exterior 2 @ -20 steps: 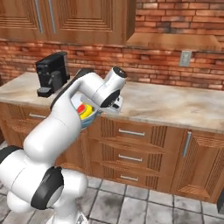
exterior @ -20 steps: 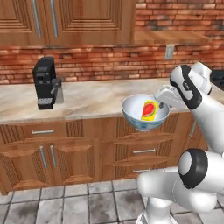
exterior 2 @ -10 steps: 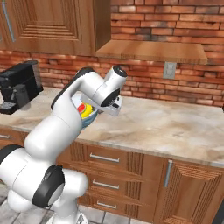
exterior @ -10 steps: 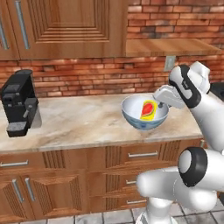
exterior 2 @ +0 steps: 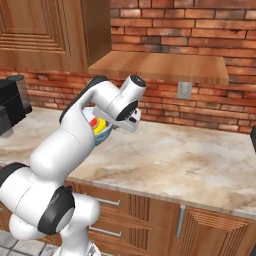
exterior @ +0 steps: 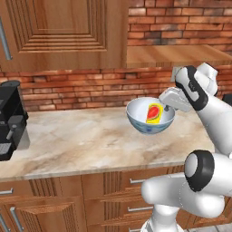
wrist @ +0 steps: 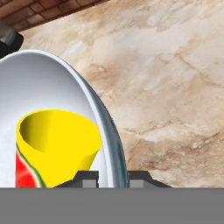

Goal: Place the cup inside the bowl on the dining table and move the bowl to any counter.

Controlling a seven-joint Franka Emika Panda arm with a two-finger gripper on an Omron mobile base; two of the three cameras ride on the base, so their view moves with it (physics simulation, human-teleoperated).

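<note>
My gripper is shut on the right rim of the bowl, held a little above the counter. The bowl is white inside and blue-grey outside. The yellow cup with its red patch lies tilted inside it. In the right base view my arm covers most of the bowl; the cup peeks out beside the gripper. In the hand view the bowl rim runs between my fingertips, with the cup just left. The dining table is out of view.
A black coffee machine stands at the counter's left end. The red brick wall carries an outlet beneath a wooden shelf. An upper cabinet hangs at the left. Bare marble stretches to the right of the bowl.
The base has driven closer to the counter and to the right, so the whole scene shifted and the coffee machine slid left. The bowl stays held in the same grip.
</note>
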